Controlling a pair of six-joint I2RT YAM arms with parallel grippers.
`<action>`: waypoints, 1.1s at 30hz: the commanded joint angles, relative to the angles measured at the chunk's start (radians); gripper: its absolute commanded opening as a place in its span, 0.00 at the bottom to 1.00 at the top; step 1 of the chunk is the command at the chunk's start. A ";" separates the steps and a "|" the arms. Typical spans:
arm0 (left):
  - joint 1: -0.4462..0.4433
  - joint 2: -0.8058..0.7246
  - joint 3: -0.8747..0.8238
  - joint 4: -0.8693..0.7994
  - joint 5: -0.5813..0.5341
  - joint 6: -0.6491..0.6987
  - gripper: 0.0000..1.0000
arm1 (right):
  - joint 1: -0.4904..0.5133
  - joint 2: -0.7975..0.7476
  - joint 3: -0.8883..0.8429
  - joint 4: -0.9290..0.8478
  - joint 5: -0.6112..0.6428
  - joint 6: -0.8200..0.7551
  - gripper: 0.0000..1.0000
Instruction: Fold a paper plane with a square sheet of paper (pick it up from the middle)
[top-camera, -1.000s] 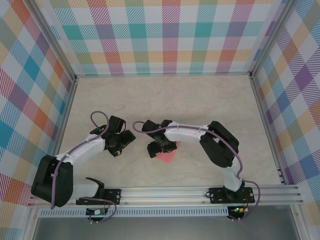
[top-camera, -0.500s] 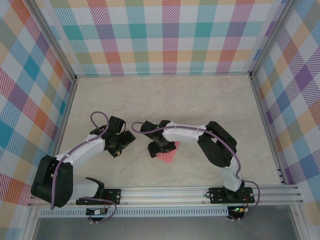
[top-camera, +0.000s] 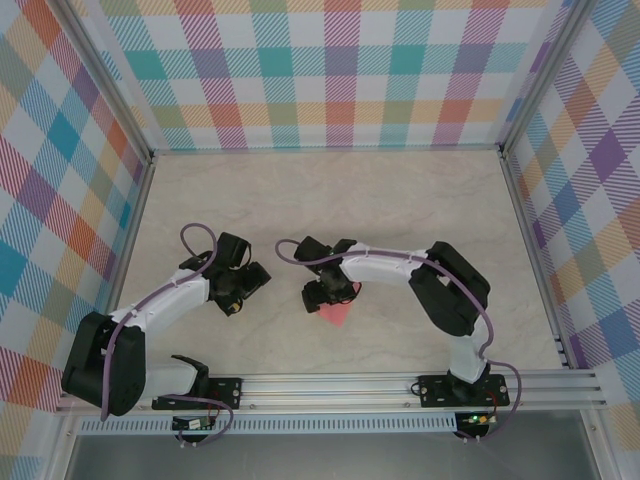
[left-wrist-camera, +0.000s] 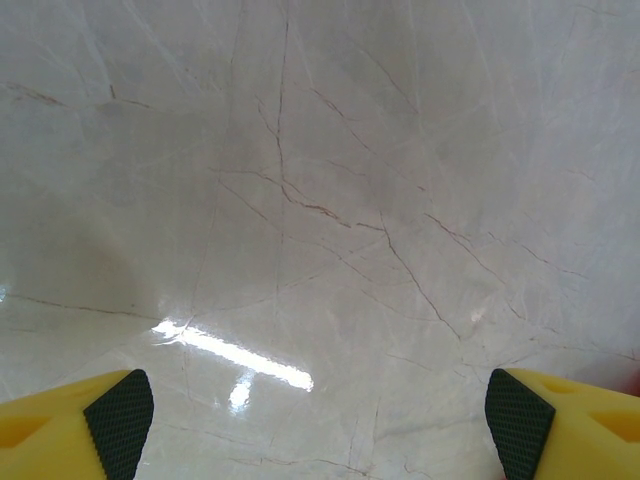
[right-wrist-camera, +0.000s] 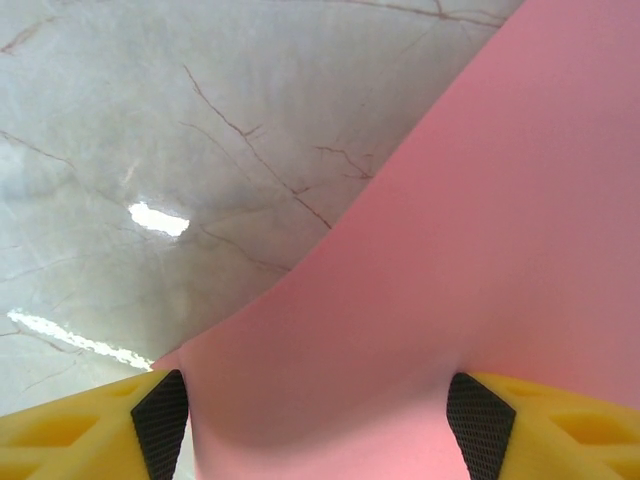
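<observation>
The square sheet of paper (top-camera: 338, 314) is salmon-pink and lies unfolded on the marble table (top-camera: 330, 200). Part of it lies under my right gripper (top-camera: 322, 298). In the right wrist view the paper (right-wrist-camera: 450, 250) bows up between the pads and touches both. My right gripper (right-wrist-camera: 318, 415) is partly closed, its jaws narrowed around the paper. My left gripper (top-camera: 236, 298) hangs to the left of the paper and apart from it. In its own wrist view the left gripper (left-wrist-camera: 320, 425) is wide open over bare marble.
Metal rails (top-camera: 330, 385) run along the near edge by the arm bases. Checkered walls (top-camera: 330, 70) close the table on three sides, with open marble toward the back.
The right gripper's jaws have narrowed around the paper and the right arm has shifted slightly right. The left arm has stayed put.
</observation>
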 joint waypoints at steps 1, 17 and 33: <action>0.014 -0.023 -0.012 -0.028 0.004 0.019 0.89 | -0.022 0.062 -0.084 0.025 -0.096 -0.061 0.74; 0.013 -0.037 -0.012 -0.031 0.002 0.030 0.89 | -0.082 0.052 -0.123 0.054 -0.151 -0.126 0.78; 0.012 -0.047 -0.012 -0.037 -0.004 0.036 0.89 | -0.089 0.104 -0.088 -0.012 -0.065 -0.080 0.78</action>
